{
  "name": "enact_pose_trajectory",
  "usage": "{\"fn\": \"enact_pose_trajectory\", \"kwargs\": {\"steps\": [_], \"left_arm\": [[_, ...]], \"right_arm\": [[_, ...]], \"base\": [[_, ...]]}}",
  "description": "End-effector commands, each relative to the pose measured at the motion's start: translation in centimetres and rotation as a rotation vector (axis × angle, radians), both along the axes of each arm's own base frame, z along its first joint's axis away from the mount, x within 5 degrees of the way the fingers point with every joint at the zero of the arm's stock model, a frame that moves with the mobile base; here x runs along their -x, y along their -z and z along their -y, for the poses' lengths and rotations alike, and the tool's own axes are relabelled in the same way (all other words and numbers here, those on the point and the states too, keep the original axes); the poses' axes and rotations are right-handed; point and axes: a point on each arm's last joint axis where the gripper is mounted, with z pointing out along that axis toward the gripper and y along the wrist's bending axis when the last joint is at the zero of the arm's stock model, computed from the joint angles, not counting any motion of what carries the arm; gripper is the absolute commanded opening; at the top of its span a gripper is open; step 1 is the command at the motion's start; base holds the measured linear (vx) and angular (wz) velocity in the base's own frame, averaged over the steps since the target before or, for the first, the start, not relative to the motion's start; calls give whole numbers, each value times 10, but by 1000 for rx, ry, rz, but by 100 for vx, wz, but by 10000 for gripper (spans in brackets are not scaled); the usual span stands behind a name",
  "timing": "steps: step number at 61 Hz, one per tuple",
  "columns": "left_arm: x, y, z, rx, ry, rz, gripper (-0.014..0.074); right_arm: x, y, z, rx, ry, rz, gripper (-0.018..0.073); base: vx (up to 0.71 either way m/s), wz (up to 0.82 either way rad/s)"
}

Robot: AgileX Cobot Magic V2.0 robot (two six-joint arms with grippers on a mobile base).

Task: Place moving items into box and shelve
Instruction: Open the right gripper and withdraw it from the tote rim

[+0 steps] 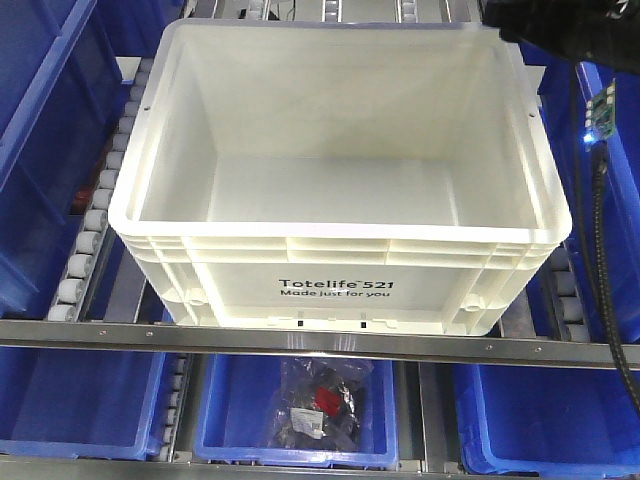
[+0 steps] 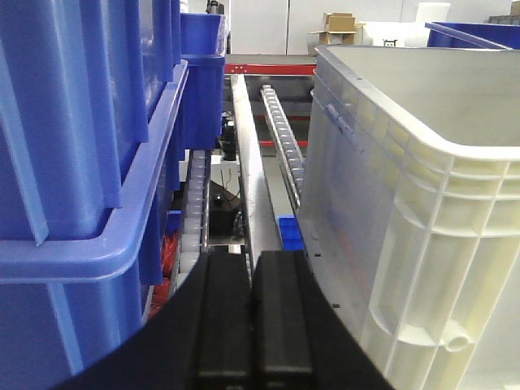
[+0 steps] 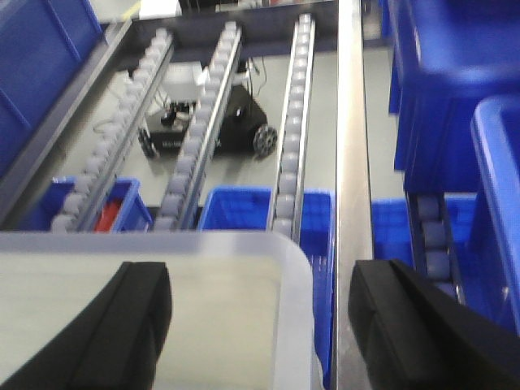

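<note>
Apparently empty, the box (image 1: 340, 290) sits on shelf rollers (image 1: 90, 240); right pincer (image 3: 260, 325) straddles its corner open, left pincer (image 2: 250, 325) closed empty.

Front view steeply down into the box (image 1: 340, 180) (wrist views level, close beside it).

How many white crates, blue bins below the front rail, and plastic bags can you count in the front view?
White crate: 1
Blue bins below the front rail: 3
Plastic bag: 1
Total: 5
</note>
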Motion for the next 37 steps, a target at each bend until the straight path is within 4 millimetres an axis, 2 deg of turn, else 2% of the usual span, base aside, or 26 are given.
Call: {"fn": "enact_pose_trajectory", "kwargs": {"steps": [1,11,19,26,37], "left_arm": [[1,-2,0,18,2,81,-7],[1,-2,0,18,2,81,-7],[1,-2,0,18,2,81,-7],[1,-2,0,18,2,81,-7],[1,-2,0,18,2,81,-7]], "right_arm": [[10,-37,5,-8,18,164,491],[16,-36,10,28,14,104,465],[35,-26,17,78,18,99,444],[63,-17,31,79,68,139,420],[120,-16,48,81,127,196,383]], "base": [[0,0],[0,0],[0,0],[0,0],[0,0]]}}
